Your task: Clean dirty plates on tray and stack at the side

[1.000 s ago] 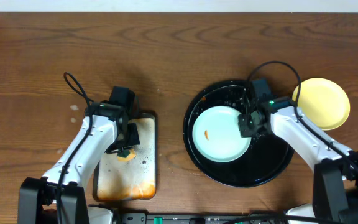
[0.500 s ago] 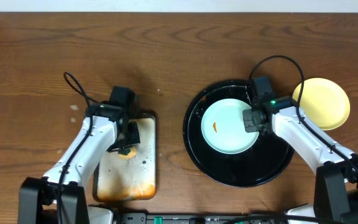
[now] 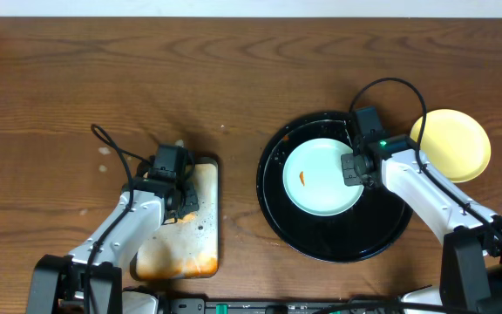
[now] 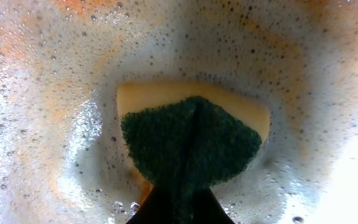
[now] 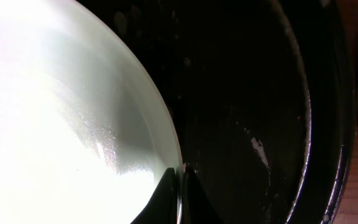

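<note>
Your right claw [image 3: 352,168] pinches the rim of the blue plate [image 3: 319,187], steadying it on the tray [image 3: 382,237] for scrubbing. Your left claw [image 3: 179,202] grips a sponge [image 4: 191,143], pressing it into the soapy pan [image 3: 181,253] to load suds. A yellow plate [image 3: 451,144] sits aside on the counter [image 3: 234,70].

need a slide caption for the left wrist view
Left fingers pinching a green-and-yellow sponge, with the foamy, rust-tinged pan filling the background.

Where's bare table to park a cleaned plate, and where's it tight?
Bare wood: the wide far strip of the table behind the pan and tray; the left side beyond the pan; a narrow gap between pan and tray. Crowded: tray's right, where the yellow plate sits and the right pincer grips the blue plate.
</note>
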### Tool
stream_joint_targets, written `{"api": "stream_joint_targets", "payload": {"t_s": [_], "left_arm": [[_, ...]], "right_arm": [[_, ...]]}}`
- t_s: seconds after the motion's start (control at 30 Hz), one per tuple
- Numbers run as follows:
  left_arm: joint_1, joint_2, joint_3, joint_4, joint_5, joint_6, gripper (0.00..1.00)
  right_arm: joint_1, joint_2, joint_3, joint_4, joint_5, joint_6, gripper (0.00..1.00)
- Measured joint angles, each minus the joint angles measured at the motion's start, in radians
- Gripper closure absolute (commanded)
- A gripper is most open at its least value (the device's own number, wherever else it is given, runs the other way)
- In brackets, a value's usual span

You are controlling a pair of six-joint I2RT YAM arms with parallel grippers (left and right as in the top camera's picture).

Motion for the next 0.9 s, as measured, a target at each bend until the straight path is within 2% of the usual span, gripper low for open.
{"api": "stream_joint_targets", "payload": {"t_s": [0.17, 0.37, 0.47, 0.9], "left_arm": [[0.002, 0.004, 0.016, -0.041, 0.019, -0.002, 0.92], [0.003, 0.032, 0.132, -0.296, 0.179, -0.003, 0.92], [0.002, 0.033, 0.214, -0.374, 0.237, -0.003, 0.92], [-0.017, 0.033, 0.415, -0.451, 0.284, 0.010, 0.92]], "right_arm": [[0.000, 0.000, 0.000, 0.000, 0.001, 0.000, 0.99], [0.000, 0.000, 0.000, -0.004, 0.004, 0.000, 0.99], [0.000, 0.000, 0.000, -0.003, 0.004, 0.000, 0.99], [0.000, 0.000, 0.000, -0.018, -0.005, 0.000, 0.99]]}}
